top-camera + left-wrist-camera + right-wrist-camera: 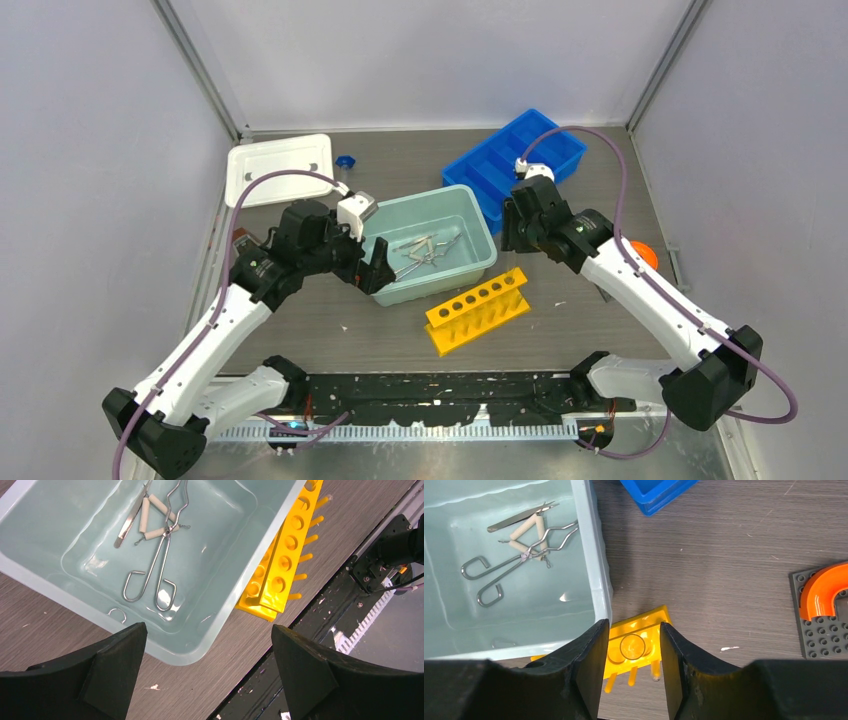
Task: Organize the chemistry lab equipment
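My left gripper (208, 630) hangs with its jaws spread wide, nothing between them, just above the near wall of the pale teal plastic tub (75, 602) on the wood-grain counter (50, 640). Straight ahead of it, on the tub floor, lie the silvery wire crucible tongs (159, 555). Their two loop handles point back toward the gripper, and the long axis runs away from it, nearly in line with my reach. I judge the fingers would have to straddle the tongs across their width, so the wrist may need no big turn.

Just past the handles, the wire triangle with pale ceramic sleeves (144, 515) lies under the tongs' middle. The flat metal tweezers (127, 525) sit beside it, touching or nearly so.

Off to the side of the tub lies the yellow plastic tube rack (282, 555). My right gripper (632, 626) hovers over the rack's end with its jaws partway closed. A faint clear ring shows between them, but I cannot tell whether it is a held tube. The left arm is the nearer one to the tools.
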`<control>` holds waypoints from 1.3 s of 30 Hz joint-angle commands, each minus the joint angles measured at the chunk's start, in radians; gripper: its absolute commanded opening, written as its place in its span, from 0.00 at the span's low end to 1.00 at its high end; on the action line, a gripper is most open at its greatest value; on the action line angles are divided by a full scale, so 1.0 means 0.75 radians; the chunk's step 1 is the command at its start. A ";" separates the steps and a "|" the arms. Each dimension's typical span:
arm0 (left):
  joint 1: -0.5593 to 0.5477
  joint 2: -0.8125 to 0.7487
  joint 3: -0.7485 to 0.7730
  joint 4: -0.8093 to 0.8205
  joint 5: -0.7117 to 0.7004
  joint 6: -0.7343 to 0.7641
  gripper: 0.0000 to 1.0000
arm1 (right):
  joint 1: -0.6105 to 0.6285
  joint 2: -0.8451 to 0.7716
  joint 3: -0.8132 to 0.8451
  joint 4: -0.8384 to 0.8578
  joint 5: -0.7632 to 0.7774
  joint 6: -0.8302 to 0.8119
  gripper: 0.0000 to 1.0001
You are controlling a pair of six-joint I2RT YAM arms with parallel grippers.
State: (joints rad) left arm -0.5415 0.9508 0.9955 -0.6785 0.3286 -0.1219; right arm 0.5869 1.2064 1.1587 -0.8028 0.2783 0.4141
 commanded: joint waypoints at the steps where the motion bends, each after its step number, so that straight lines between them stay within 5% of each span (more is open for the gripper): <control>1: -0.004 -0.006 -0.001 0.041 0.016 0.024 1.00 | -0.011 0.007 0.002 0.087 -0.036 -0.015 0.48; 21: -0.004 -0.005 -0.003 0.047 0.006 0.025 1.00 | -0.016 0.003 -0.023 0.064 -0.006 0.004 0.33; 39: -0.004 -0.002 -0.004 0.049 -0.002 0.025 1.00 | -0.016 -0.262 -0.288 0.461 0.069 -0.088 0.26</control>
State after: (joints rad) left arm -0.5415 0.9516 0.9920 -0.6777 0.3283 -0.1211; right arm 0.5800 1.0584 0.9821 -0.5961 0.2955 0.3866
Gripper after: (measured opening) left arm 0.995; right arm 0.288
